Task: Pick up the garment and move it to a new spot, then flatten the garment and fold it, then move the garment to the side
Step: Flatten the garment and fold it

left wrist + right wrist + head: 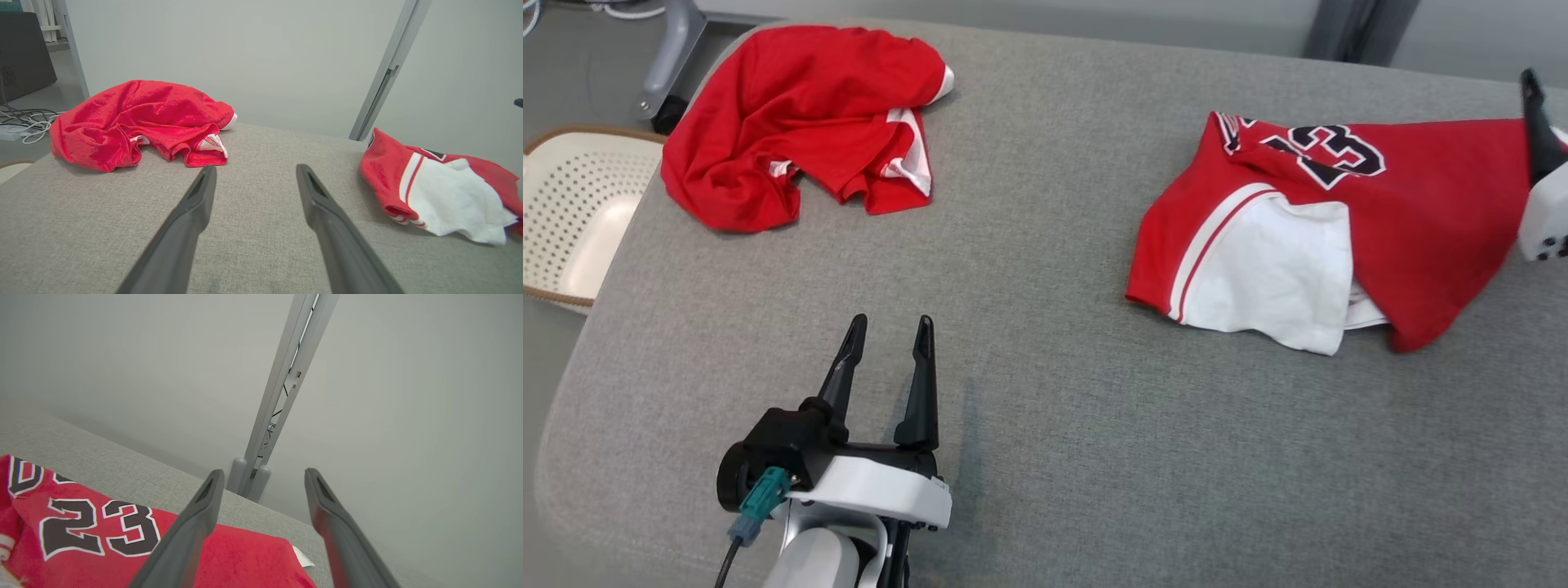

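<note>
Now, from the head: left gripper (890, 320) low over the grey table (1054, 367), fingers apart, holding nothing. Jersey (1339, 229) lying crumpled on the right side of the table, number up. Right gripper (1535, 106) at the jersey's far right edge. Red shirt (800, 122) bunched at the far left corner, well apart from the jersey. Basket (580, 212) beside the table.

From the left wrist: spread fingers over bare table, red shirt (139, 118) ahead on the left, jersey (441, 192) on the right.

From the right wrist: right gripper (263, 475) wide open and empty, over the jersey (122, 535).
</note>
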{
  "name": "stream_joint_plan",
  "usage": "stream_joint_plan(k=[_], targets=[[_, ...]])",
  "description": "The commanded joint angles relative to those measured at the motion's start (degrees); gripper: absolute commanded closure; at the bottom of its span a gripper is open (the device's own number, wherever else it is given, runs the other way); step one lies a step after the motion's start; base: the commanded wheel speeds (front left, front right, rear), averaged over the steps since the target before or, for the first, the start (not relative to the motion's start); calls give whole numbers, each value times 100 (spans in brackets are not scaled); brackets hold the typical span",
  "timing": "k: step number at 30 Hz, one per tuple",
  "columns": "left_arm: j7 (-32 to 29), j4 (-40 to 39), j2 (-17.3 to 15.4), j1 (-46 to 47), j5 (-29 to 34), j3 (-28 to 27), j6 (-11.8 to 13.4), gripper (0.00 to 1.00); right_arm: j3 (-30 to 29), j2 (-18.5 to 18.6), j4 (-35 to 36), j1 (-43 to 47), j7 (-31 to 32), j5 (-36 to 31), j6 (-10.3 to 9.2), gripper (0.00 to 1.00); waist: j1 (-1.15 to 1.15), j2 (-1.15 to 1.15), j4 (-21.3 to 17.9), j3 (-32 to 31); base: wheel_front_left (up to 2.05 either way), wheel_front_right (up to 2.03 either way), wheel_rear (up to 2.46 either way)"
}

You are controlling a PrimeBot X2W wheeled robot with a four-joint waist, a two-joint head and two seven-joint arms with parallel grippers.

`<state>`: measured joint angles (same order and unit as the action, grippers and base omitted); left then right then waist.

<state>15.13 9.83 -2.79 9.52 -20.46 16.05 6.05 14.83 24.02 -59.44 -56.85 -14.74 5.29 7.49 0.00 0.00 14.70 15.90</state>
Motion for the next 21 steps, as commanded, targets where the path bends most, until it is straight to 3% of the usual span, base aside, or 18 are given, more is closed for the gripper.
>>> stream_joint_plan(k=[1,7,13,16,21], targets=[[3,4,-22,-62,51,-34,-26,0,-15,-39,63,161,-45,69,1,0,0,0,-204,-203,0,0,0],[2,96,-22,-231,135,-109,-81,0,-221,-390,1170,1367,-49,444,1,0,0,0,-517,-610,0,0,0],[2,193,-22,-390,208,-147,-151,0,-574,-913,2097,2957,-52,319,1,0,0,0,-557,-924,0,0,0],[2,195,-22,-460,215,-197,-157,0,-660,-1228,2203,3447,-52,250,1,0,0,0,-518,-945,0,0,0],[2,201,-20,-471,243,-234,-188,0,-917,-1420,2086,3708,-53,-336,1,0,0,0,-432,-866,0,0,0]])
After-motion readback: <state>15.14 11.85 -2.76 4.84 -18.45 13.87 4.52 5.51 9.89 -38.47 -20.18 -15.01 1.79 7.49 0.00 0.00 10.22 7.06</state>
